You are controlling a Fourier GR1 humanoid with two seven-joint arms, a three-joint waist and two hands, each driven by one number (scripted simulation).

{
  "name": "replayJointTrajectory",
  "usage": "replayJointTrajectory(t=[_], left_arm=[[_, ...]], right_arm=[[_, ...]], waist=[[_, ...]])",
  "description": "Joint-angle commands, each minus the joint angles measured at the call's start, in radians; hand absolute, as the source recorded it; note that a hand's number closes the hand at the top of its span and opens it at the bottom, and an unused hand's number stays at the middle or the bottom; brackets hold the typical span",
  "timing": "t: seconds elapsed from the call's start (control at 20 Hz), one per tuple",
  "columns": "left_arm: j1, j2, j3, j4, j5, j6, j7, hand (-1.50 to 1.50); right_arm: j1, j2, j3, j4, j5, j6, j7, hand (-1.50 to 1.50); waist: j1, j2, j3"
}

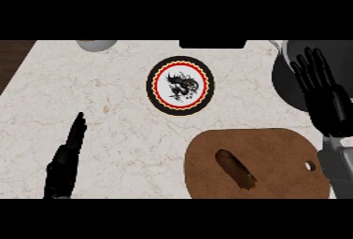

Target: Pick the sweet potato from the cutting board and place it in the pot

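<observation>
Head view: the sweet potato [236,169] is lying on the brown cutting board [276,149] at the lower right, nothing touching it. The right hand [322,91] is up by the right edge with fingers straight and spread, over the dark pot [286,77], holding nothing. The left hand [66,158] sits at the lower left, seen edge-on with fingers straight, well apart from the board. A round plate [180,85] with a red and black pattern sits mid-counter [89,102]
</observation>
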Motion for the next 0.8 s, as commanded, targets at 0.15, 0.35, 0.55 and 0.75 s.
replayJointTrajectory(t=[0.15, 0.35, 0.55, 0.75], left_arm=[[-0.050, 0.004, -0.054, 0.029, 0.053, -0.128, 0.066, 0.00], [-0.026, -0.018, -0.088, 0.060, 0.105, -0.192, 0.082, 0.00], [-0.063, -0.001, -0.043, 0.086, 0.177, -0.263, 0.100, 0.00], [-0.088, -0.003, -0.030, 0.158, 0.195, -0.327, 0.056, 0.00]], right_arm=[[0.006, -0.145, 0.336, -0.103, 0.373, 0.098, 0.065, 1.50], [-0.080, -0.254, 0.300, -0.205, 0.674, -0.105, -0.049, 1.50], [0.126, -0.062, 0.457, -0.370, 0.761, -0.278, -0.283, -1.50], [0.323, -0.062, 0.594, -0.524, 0.912, -0.377, -0.317, -1.50]], waist=[[-0.018, 0.002, -0.015], [-0.089, -0.028, -0.017], [-0.087, -0.011, -0.005], [-0.064, -0.008, -0.007]])
